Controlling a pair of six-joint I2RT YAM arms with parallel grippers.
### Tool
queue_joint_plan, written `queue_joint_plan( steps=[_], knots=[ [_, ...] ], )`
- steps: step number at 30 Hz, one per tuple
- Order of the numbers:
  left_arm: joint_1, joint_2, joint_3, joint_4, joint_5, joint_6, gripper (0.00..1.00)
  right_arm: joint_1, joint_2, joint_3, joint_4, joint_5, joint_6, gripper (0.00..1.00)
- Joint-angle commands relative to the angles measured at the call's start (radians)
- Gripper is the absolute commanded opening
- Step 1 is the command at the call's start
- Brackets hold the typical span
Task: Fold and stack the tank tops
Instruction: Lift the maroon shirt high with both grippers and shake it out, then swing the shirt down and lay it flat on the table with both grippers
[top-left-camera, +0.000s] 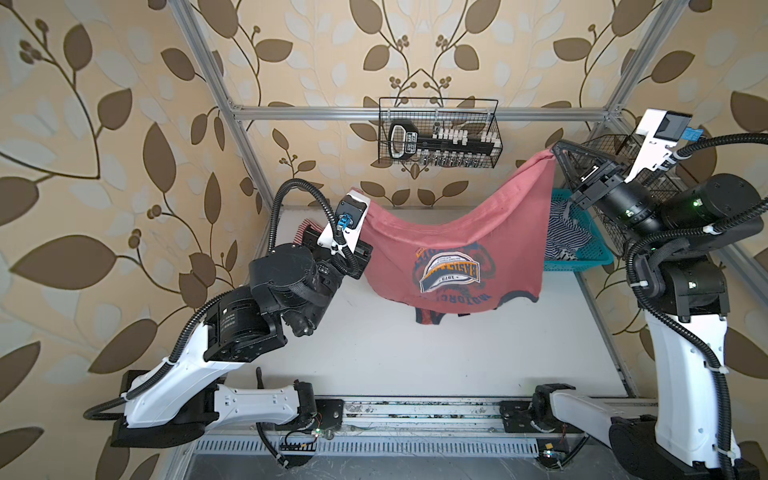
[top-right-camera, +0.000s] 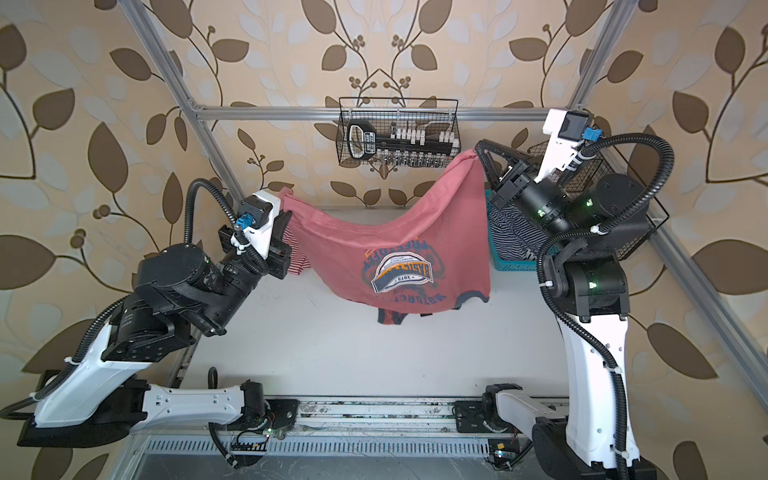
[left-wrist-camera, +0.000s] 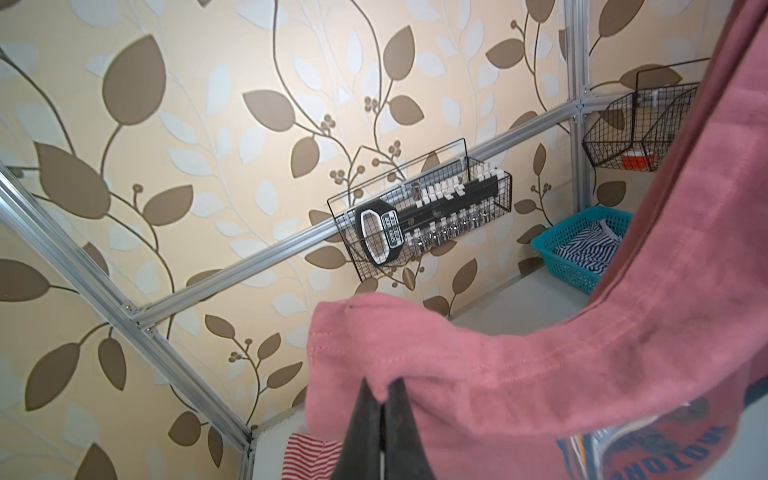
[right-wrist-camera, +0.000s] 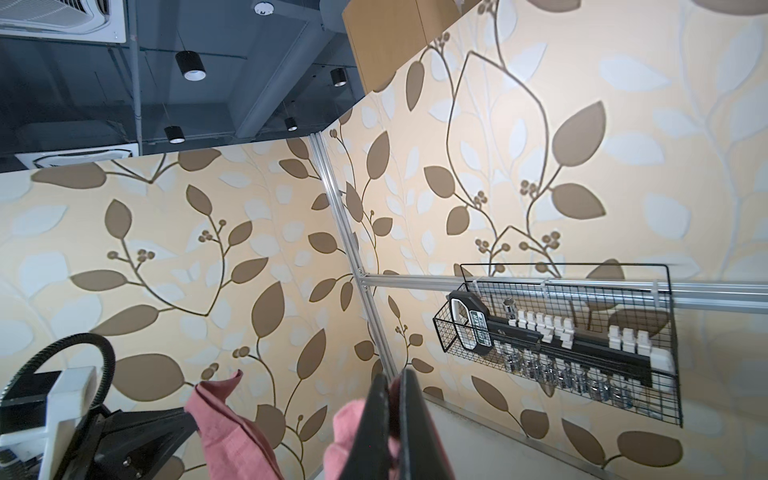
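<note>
The dusty red tank top (top-left-camera: 453, 232) (top-right-camera: 399, 232) hangs in the air, stretched between my two grippers, its badge print upside down. Its navy-trimmed straps hang lowest, close over the white table (top-left-camera: 415, 357). My left gripper (left-wrist-camera: 380, 384) (top-right-camera: 287, 215) is shut on one hem corner. My right gripper (right-wrist-camera: 392, 376) (top-left-camera: 555, 149) is shut on the other corner and stands higher, near the back rail. The red-and-white striped tank top (top-left-camera: 307, 229) (left-wrist-camera: 307, 455) lies on the table at the back left, mostly hidden behind my left wrist.
A teal basket (top-left-camera: 582, 258) (left-wrist-camera: 577, 237) holding navy-striped cloth stands at the back right. A wire basket (top-left-camera: 438, 133) with a socket set hangs on the rear rail. Another wire basket (top-left-camera: 615, 145) hangs on the right, behind my right arm.
</note>
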Motion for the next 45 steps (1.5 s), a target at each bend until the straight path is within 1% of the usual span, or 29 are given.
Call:
queue_joint_plan(
  steps=[1, 2, 4, 5, 6, 8, 9, 10, 12, 14, 15, 17, 20, 22, 24, 27, 29, 32, 34, 35, 37, 39, 41, 42, 43, 45],
  knots=[
    [0.006, 0.003, -0.017, 0.164, -0.002, 0.101, 0.01, -0.02, 0.056, -0.022, -0.024, 0.001, -0.016, 0.0],
    [0.018, 0.02, -0.022, 0.177, -0.012, 0.103, 0.01, -0.023, 0.074, -0.031, -0.019, -0.003, -0.014, 0.0],
    [0.089, 0.055, -0.019, 0.166, 0.005, 0.055, 0.0, -0.033, 0.111, -0.037, -0.01, -0.009, -0.005, 0.0],
    [0.164, 0.075, -0.01, 0.123, 0.054, -0.015, 0.0, -0.039, 0.133, -0.037, -0.001, -0.02, 0.003, 0.0],
    [0.258, 0.095, 0.001, 0.077, 0.135, -0.099, 0.0, -0.047, 0.155, -0.034, 0.011, -0.033, 0.013, 0.0],
    [0.435, 0.139, 0.013, 0.024, 0.288, -0.225, 0.0, -0.055, 0.195, -0.024, 0.035, -0.052, 0.031, 0.0],
    [0.512, 0.17, 0.024, 0.015, 0.355, -0.269, 0.0, -0.057, 0.219, -0.01, 0.04, -0.056, 0.037, 0.0],
    [0.565, 0.203, 0.044, 0.004, 0.405, -0.298, 0.0, -0.06, 0.238, 0.006, 0.039, -0.06, 0.038, 0.0],
    [0.669, 0.305, 0.131, -0.038, 0.506, -0.353, 0.0, -0.062, 0.306, 0.062, 0.034, -0.08, 0.044, 0.0],
    [0.742, 0.404, 0.244, -0.08, 0.572, -0.396, 0.0, -0.064, 0.369, 0.113, 0.052, -0.106, 0.066, 0.0],
    [0.782, 0.473, 0.311, -0.096, 0.614, -0.427, 0.0, -0.067, 0.402, 0.143, 0.079, -0.124, 0.085, 0.0],
    [0.852, 0.557, 0.451, -0.118, 0.701, -0.495, 0.0, -0.074, 0.465, 0.201, 0.149, -0.151, 0.136, 0.0],
    [0.927, 0.654, 0.638, -0.114, 0.798, -0.586, 0.0, -0.077, 0.567, 0.321, 0.286, -0.214, 0.228, 0.0],
    [0.946, 0.7, 0.749, -0.104, 0.837, -0.611, 0.0, -0.077, 0.645, 0.441, 0.332, -0.255, 0.269, 0.0],
    [0.95, 0.728, 0.823, -0.073, 0.868, -0.622, 0.0, -0.078, 0.725, 0.575, 0.388, -0.289, 0.325, 0.0],
    [0.95, 0.724, 0.82, 0.035, 0.916, -0.646, 0.0, -0.081, 0.805, 0.697, 0.539, -0.306, 0.442, 0.0],
    [0.95, 0.715, 0.808, 0.095, 0.948, -0.66, 0.0, -0.087, 0.831, 0.727, 0.619, -0.308, 0.5, 0.0],
    [0.95, 0.678, 0.741, 0.153, 1.006, -0.681, 0.0, -0.092, 0.823, 0.696, 0.653, -0.337, 0.519, 0.0],
    [0.95, 0.617, 0.616, 0.209, 1.049, -0.68, 0.0, -0.091, 0.776, 0.58, 0.706, -0.377, 0.532, 0.0],
    [0.95, 0.57, 0.526, 0.253, 1.057, -0.681, 0.0, -0.092, 0.731, 0.481, 0.737, -0.397, 0.538, 0.0],
    [0.949, 0.47, 0.286, 0.354, 1.071, -0.687, 0.0, -0.091, 0.617, 0.24, 0.813, -0.416, 0.531, 0.0],
    [0.944, 0.349, 0.062, 0.435, 1.08, -0.691, 0.0, -0.09, 0.475, -0.046, 0.838, -0.421, 0.473, 0.0],
    [0.926, 0.253, -0.148, 0.48, 1.071, -0.693, 0.0, -0.089, 0.335, -0.264, 0.743, -0.409, 0.356, 0.0],
    [0.905, 0.207, -0.241, 0.497, 1.055, -0.689, 0.0, -0.086, 0.264, -0.366, 0.652, -0.397, 0.282, 0.0],
    [0.882, 0.169, -0.314, 0.504, 1.039, -0.684, 0.0, -0.083, 0.209, -0.433, 0.556, -0.379, 0.213, 0.0],
    [0.805, 0.097, -0.464, 0.507, 0.989, -0.672, 0.0, -0.069, 0.095, -0.556, 0.33, -0.317, 0.056, 0.0]
  ],
)
